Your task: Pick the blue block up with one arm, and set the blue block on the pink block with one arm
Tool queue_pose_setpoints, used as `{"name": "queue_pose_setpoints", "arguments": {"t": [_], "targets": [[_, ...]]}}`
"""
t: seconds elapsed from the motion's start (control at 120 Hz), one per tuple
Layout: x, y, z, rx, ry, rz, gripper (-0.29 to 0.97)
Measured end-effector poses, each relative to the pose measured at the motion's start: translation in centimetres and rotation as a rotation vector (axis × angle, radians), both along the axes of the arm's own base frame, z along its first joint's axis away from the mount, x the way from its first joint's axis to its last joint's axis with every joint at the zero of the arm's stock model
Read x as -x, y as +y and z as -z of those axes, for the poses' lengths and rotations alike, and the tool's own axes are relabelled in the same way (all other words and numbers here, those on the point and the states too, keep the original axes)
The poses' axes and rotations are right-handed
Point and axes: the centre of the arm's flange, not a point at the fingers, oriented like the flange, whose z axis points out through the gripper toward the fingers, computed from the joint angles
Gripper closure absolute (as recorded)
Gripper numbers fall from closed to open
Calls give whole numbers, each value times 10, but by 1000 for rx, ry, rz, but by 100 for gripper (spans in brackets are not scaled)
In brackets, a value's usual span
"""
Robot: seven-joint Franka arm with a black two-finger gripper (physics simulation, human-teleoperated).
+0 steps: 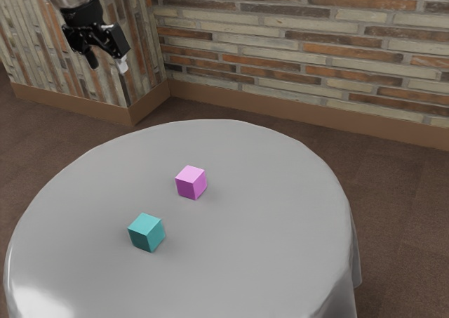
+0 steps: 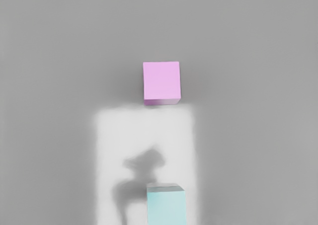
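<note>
A teal-blue block [image 1: 146, 232] rests on the round grey-clothed table [image 1: 273, 213], toward the front on the exterior view's left. A pink block [image 1: 191, 182] sits a short way behind it and to its right, apart from it. My gripper [image 1: 106, 61] hangs high above the table's far left edge, well clear of both blocks, open with nothing between its fingers. Looking down from the hand, the pink block [image 2: 161, 82] lies ahead on the cloth. The blue block [image 2: 166, 204] is nearer the hand, beside my arm's shadow [image 2: 141, 178].
A brick wall [image 1: 302, 44] runs behind the table, with a brick corner pillar [image 1: 42, 58] behind my gripper. Brown floor [image 1: 400, 191] surrounds the table. The cloth drapes over the table's rim all around.
</note>
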Motion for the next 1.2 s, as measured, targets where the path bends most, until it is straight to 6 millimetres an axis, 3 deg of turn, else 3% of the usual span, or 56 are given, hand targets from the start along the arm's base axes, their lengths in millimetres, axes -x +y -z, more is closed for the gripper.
{"name": "queue_pose_setpoints", "arguments": {"t": [0.083, 0.183, 0.292, 0.4, 0.467, 0.542, 0.9, 1.2], "targets": [[2, 6, -3, -7, 9, 0, 4], [13, 0, 85, 0, 140, 14, 3], [68, -19, 187, 18, 200, 50, 3], [98, -21, 247, 18, 166, 43, 4], [107, -28, 265, 0, 122, 50, 5], [103, -33, 282, -13, 86, 57, 6], [86, -23, 331, -19, 40, 35, 10], [77, -32, 366, -28, 56, 50, 5]]}}
